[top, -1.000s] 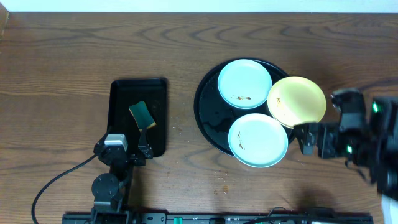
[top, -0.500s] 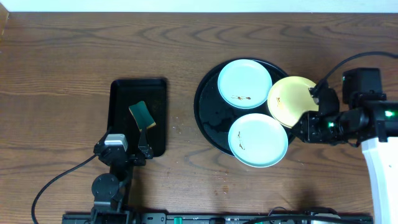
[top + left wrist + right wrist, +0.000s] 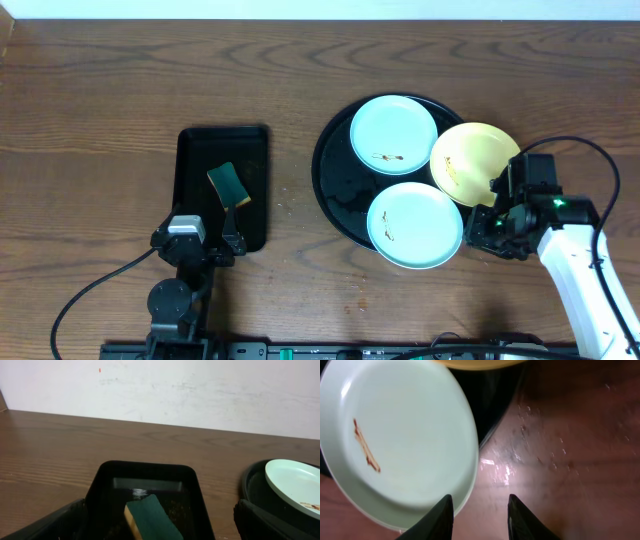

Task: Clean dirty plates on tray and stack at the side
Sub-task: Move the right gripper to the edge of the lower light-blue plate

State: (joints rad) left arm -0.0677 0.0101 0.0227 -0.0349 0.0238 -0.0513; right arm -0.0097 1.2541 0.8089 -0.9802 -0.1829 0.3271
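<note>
Plates are three, all on the right part of the table (image 3: 100, 100), lying on the round black tray (image 3: 340, 190): the far blue plate (image 3: 393, 135) with brown specks, the near blue plate (image 3: 415, 225) with a brown streak, and the yellow plate (image 3: 477, 162), which hangs over the right rim of the tray. The right gripper (image 3: 480, 510) is low at the right edge of the near blue plate. Its fingers stand narrow with the plate's edge and bare wood between them, one finger over the plate's rim, and they hold nothing. I judge the step in hand is to take this plate by its rim. To do it well, the rim should come fully between the fingers before they close. The plate should then rise level, because it overhangs the tray and could tip or slide. Around, from the left: the left gripper (image 3: 197, 242) hangs wide open and empty at the near end of the rectangular black tray (image 3: 195, 165), where the green sponge (image 3: 229, 185) lies. Small crumbs (image 3: 285, 205) are on the wood between the two trays. In the way is the yellow plate, just beside the right gripper and close to the blue plate's edge; if the two plates touch I cannot tell.
</note>
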